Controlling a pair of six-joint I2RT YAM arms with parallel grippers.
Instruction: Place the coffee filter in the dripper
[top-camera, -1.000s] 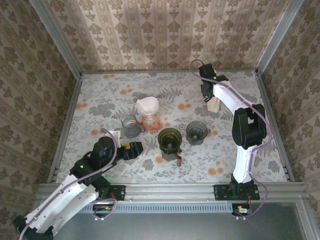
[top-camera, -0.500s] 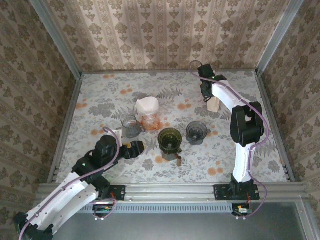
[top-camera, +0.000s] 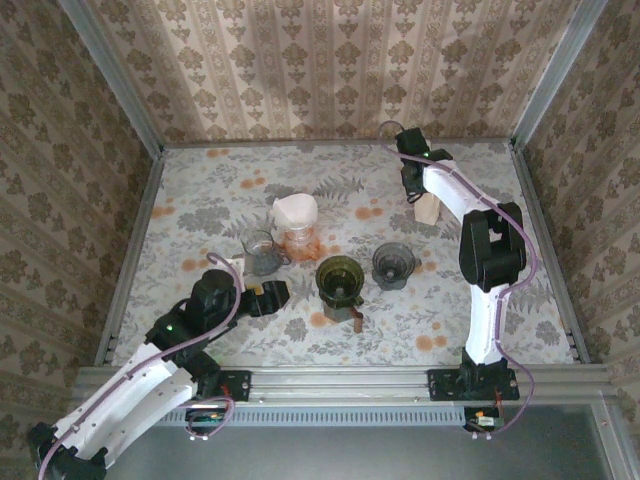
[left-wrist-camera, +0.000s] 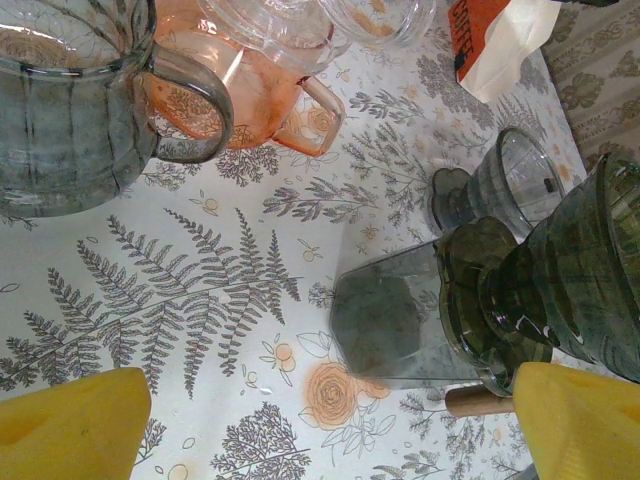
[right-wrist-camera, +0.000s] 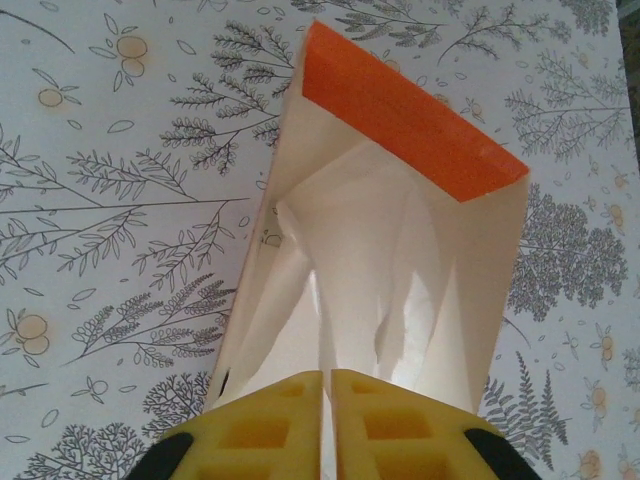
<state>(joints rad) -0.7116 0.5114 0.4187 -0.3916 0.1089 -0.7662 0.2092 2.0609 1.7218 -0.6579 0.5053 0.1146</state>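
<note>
**Step in hand: filter pick-up.** The right gripper sits at the open mouth of the white paper filter pack with an orange top strip. The pack stands at the far right of the fern-patterned table. The yellow fingers are pressed together. We read them as clamped on the edge of a white paper coffee filter inside the pack, though we cannot fully separate filter from pack wall. The filter is therefore in the pack, well apart from the drippers.

The left gripper hovers low, its fingers wide apart and holding nothing, just beside the dark green glass dripper. A smaller grey glass dripper stands near it. The pink glass dripper already carries a white paper cone.

**Next move, in our judgement:** lift one filter clear without dragging the pack, carry it toward the table centre, and lower it point-down into an unlined dripper. We cannot tell which dripper is meant. Thin paper may crumple.
</note>
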